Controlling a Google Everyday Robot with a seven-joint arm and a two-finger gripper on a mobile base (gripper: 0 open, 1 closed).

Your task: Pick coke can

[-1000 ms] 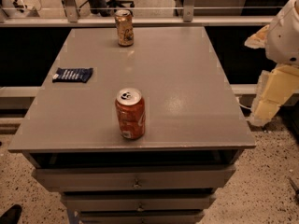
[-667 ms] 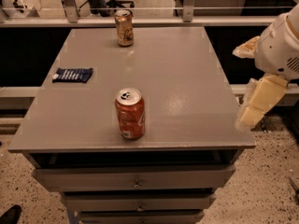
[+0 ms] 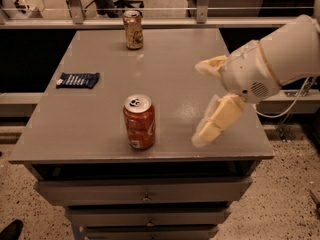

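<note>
The coke can, red-orange with white script and a silver top, stands upright near the front edge of the grey table. My gripper is over the table's right part, to the right of the can and apart from it. Its two cream fingers are spread wide, one finger far and one near, with nothing between them.
A tan-gold can stands at the table's far edge. A dark blue snack packet lies at the left. Drawers sit under the tabletop. A railing and chair legs are behind the table.
My gripper and arm have moved left from beyond the table's right edge to over the tabletop, closer to the coke can. The cans and packet have not moved.
</note>
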